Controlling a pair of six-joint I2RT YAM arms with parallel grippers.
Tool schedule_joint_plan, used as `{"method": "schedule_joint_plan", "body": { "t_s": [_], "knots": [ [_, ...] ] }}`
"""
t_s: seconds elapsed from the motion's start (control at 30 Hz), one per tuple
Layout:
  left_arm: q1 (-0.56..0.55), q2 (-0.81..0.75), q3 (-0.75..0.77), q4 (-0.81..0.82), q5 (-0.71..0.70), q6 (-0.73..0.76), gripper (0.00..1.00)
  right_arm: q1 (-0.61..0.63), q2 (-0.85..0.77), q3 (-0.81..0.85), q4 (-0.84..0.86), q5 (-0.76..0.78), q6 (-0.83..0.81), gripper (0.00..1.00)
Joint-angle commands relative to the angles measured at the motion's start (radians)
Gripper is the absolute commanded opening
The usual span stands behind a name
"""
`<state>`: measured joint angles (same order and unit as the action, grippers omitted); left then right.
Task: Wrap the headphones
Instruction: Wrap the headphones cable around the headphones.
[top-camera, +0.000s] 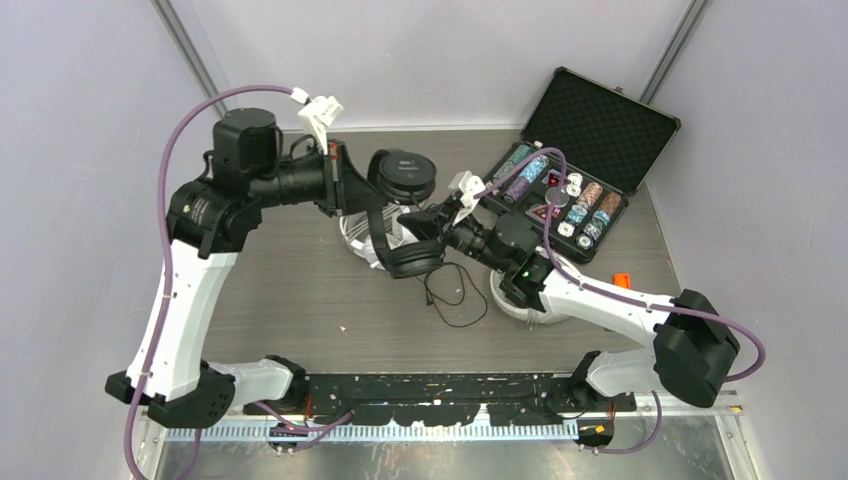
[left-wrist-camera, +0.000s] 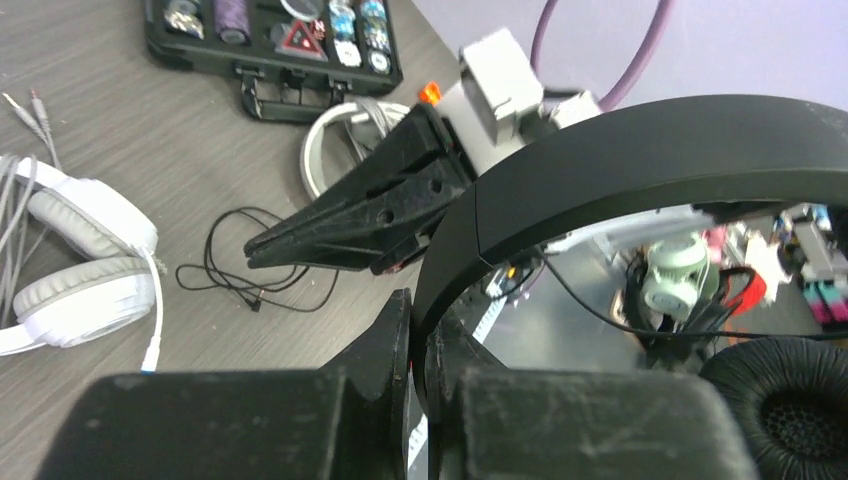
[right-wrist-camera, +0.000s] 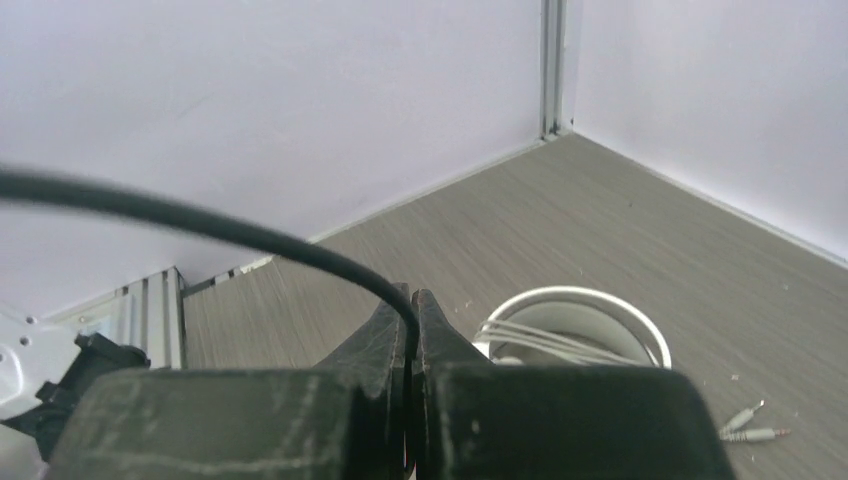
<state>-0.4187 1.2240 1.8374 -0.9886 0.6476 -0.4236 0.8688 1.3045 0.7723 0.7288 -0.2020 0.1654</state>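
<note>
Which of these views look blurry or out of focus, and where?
Top external: sharp, evenly lit. Left wrist: left gripper soft up close, clutter beyond the black headband blurred. Right wrist: black cable smears toward the left edge; table sharp.

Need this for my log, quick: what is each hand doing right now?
Left hand: closed on the black headset, at its headband.
Right hand: closed on the black cable.

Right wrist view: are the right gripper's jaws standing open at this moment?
No. The right gripper is shut tight, pinching the thin black cable that runs into it from the left.
</note>
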Motion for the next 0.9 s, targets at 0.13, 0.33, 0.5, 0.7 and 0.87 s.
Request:
{"method": "schedule_joint_plan", "body": {
  "t_s": [0.13,0.33,0.5,0.7,0.87],
  "knots": [
    [-0.074,0.042,-0.005,-0.098,0.088,0.178,0.00,-0.031,0.069,0.131,0.013,-0.067,0.039,0.00],
    [-0.170,0.065,-0.030,-0.206,0.074,0.283,0.00,-0.057,0.128,0.177,-0.010,-0.076,0.068,0.00],
    [-0.252,0.075,-0.040,-0.270,0.060,0.350,0.00,-0.077,0.123,0.198,-0.071,-0.053,0.060,0.00],
    [-0.307,0.077,-0.067,-0.369,0.028,0.447,0.00,-0.138,0.083,0.204,-0.154,-0.081,0.056,0.00],
    [-0.365,0.094,-0.111,-0.428,-0.059,0.497,0.00,-0.197,0.036,0.215,-0.242,-0.109,0.042,0.00]
  ]
}}
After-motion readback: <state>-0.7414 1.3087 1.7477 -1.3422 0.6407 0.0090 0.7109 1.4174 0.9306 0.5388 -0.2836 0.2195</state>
